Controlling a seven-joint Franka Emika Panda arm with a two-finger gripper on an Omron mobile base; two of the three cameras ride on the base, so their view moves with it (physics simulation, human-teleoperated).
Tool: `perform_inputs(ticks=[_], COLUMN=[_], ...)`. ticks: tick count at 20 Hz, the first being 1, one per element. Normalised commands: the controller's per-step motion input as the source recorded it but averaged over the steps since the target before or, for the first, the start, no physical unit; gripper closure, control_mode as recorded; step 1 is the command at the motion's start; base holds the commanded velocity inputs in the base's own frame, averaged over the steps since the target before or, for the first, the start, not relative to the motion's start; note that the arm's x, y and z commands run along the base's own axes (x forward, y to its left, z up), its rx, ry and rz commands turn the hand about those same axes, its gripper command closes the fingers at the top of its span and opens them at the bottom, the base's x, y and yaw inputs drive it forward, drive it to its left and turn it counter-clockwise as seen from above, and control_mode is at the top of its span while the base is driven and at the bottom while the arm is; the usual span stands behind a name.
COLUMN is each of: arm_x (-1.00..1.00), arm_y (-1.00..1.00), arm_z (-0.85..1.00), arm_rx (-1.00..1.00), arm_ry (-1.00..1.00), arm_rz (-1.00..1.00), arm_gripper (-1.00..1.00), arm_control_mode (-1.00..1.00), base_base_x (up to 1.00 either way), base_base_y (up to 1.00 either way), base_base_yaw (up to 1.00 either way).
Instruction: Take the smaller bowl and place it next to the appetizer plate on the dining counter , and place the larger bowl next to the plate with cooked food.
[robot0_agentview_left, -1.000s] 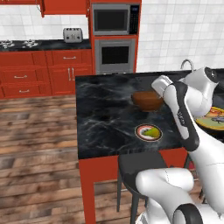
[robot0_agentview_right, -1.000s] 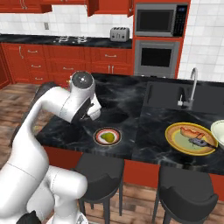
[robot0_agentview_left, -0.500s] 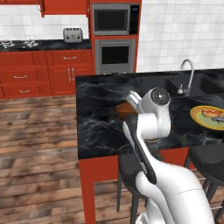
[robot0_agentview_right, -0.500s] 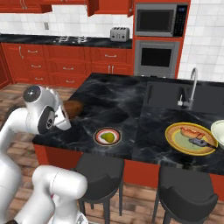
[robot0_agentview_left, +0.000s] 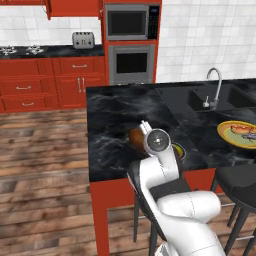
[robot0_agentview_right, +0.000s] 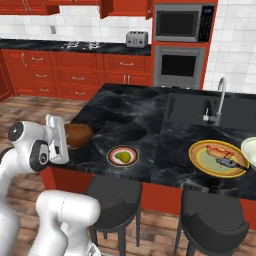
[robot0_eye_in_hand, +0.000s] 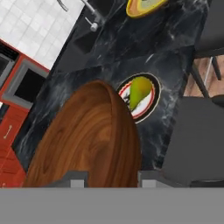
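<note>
The smaller bowl (robot0_agentview_right: 78, 135), glossy dark brown, hangs just over the left front corner of the dining counter (robot0_agentview_right: 130, 112). My gripper (robot0_agentview_right: 66, 138) is shut on its rim. In the hand view the smaller bowl (robot0_eye_in_hand: 87, 140) rises large between my fingertips (robot0_eye_in_hand: 75, 178). The appetizer plate (robot0_agentview_right: 123, 156) with its green-yellow piece lies a short way to the bowl's right, apart from it. In the left base view my arm covers most of the bowl (robot0_agentview_left: 135, 139) and the appetizer plate (robot0_agentview_left: 179, 150). The plate with cooked food (robot0_agentview_right: 218, 157) lies farther right, with the larger bowl (robot0_agentview_right: 250, 150) at the frame's edge.
An inset sink (robot0_agentview_right: 200, 107) with a curved faucet (robot0_agentview_right: 219, 97) sits behind the yellow plate. Black stools (robot0_agentview_right: 112, 197) stand under the counter's front edge. Wooden floor lies to the left of the counter, and red cabinets with a toaster (robot0_agentview_right: 136, 38) line the back wall.
My arm has swung left and toward the counter's front edge with the brown bowl in it, from behind the appetizer plate to the plate's left side.
</note>
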Motion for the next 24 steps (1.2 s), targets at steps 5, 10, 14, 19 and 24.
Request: perform_inputs(ticks=[5, 10, 14, 19, 24], arm_x=[-0.04, 0.04, 0.14, 0.17, 0.34], arm_y=[0.29, 0.02, 0.00, 0.09, 0.00], arm_z=[-0.27, -0.33, -0.30, -0.05, -0.03], arm_rx=[0.01, 0.00, 0.00, 0.00, 0.00], arm_ry=[-0.19, -0.07, 0.00, 0.00, 0.01], arm_rz=[-0.19, -0.21, -0.21, -0.16, -0.15], arm_gripper=[1.00, 1.00, 1.00, 1.00, 1.00], arm_control_mode=[-1.00, -1.00, -1.00, -1.00, -1.00], base_base_x=[0.00, 0.00, 0.00, 0.00, 0.00], base_base_y=[0.00, 0.00, 0.00, 0.00, 0.00], base_base_yaw=[0.00, 0.00, 0.00, 0.00, 0.00])
